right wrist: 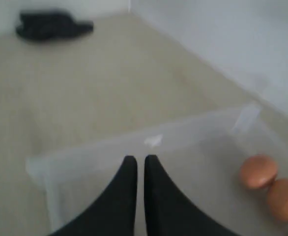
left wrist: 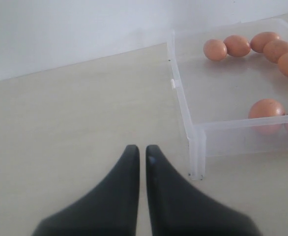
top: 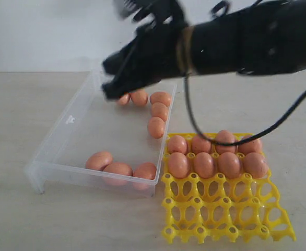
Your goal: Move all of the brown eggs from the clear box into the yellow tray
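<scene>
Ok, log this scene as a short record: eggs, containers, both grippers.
tray: eight brown eggs fill the two back rows of the yellow tray; the front rows have none
box: eight eggs left in the clear box, five at the far end, three by the near wall
right gripper: shut, holding nothing, above the box
left gripper: shut, holding nothing, on the table outside the box

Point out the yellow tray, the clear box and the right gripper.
yellow tray (top: 197,201): exterior view, bare peg.
clear box (top: 64,174): exterior view, nearest wall.
right gripper (right wrist: 140,160): right wrist view, between fingertips.
</scene>
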You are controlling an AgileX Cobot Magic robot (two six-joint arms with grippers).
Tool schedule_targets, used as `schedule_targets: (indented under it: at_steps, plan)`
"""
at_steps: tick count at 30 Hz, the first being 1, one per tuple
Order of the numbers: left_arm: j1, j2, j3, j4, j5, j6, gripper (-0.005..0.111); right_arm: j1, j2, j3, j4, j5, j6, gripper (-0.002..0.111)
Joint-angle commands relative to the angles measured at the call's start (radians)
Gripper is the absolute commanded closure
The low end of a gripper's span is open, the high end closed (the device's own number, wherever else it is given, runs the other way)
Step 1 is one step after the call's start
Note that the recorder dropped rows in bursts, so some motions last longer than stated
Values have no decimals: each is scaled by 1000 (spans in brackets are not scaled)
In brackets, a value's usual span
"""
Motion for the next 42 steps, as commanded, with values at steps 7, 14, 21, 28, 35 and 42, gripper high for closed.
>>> schedule_targets:
  at_steps: [7, 14, 21, 28, 35, 42]
  plan:
    - [4, -4, 4, 0, -4, -11, 103, 124, 222, -49, -256, 208, 343, 108]
    - [4, -4, 4, 0, -4, -11, 103, 126, 219, -64, -256, 721, -13, 108]
    - [4, -4, 4, 0, -4, -11, 103, 123, 219, -64, -256, 1345, 24, 108]
    - [4, -4, 4, 0, -4, -11, 103, 16, 199, -76, -256, 1547, 728, 108]
    - [4, -4, 4, 0, -4, -11, 103, -158, 194, -133, -256, 1482, 826, 108]
    - [4, -4, 4, 0, -4, -11, 103, -331, 196, -151, -256, 1386, 122, 108]
